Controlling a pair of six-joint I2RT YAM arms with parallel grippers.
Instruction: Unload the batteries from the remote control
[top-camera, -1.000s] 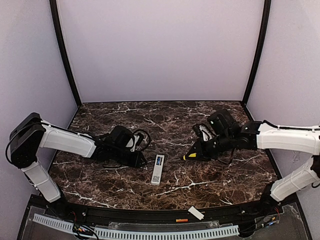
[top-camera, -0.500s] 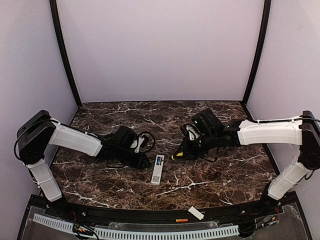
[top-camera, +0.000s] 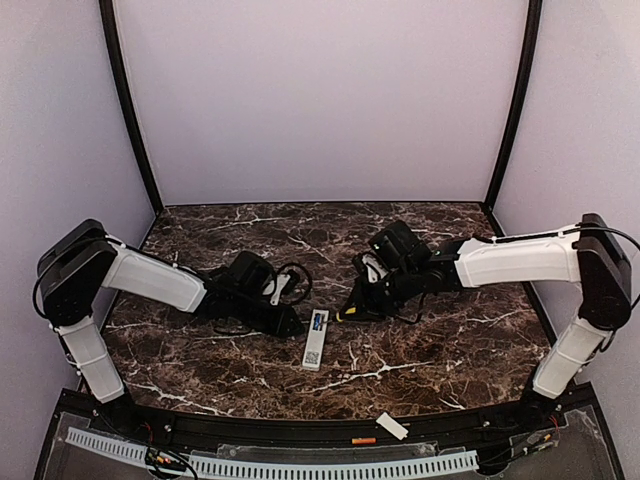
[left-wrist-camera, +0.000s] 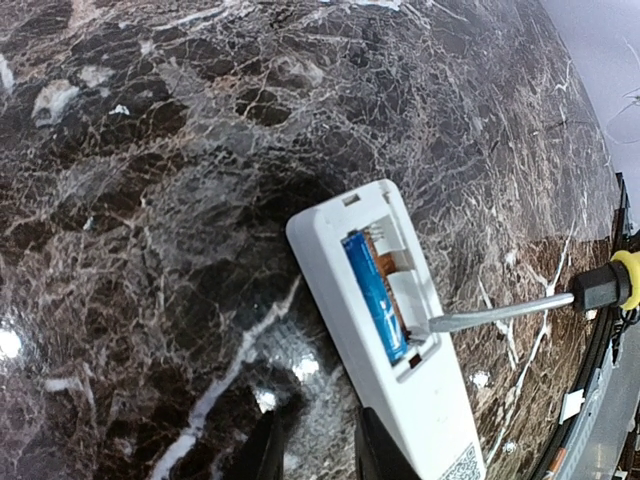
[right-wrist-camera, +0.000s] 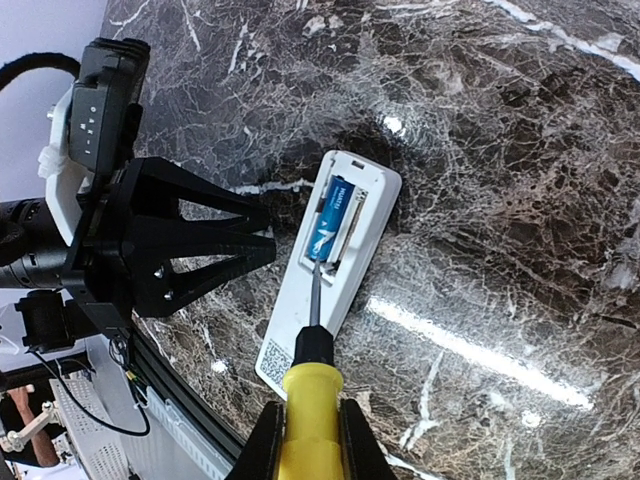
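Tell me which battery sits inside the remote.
The blue battery, lying in the remote control's open bay; the orange battery lies loose at the near edge, near the white cover plate.

The remote control (top-camera: 316, 339) lies on the table (top-camera: 450, 350), with the left gripper (top-camera: 297, 325) just left of its far end. From the right, the right gripper's (right-wrist-camera: 310, 450) screwdriver (right-wrist-camera: 312, 385) reaches into its compartment (left-wrist-camera: 402, 256), where a battery (left-wrist-camera: 375, 295) lies.

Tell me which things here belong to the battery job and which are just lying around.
In the job:
remote control
blue battery, seated in the remote
screwdriver, held by the right gripper, tip at the battery

Lying about:
white cover plate, at the near edge
orange battery, already out, beside the plate
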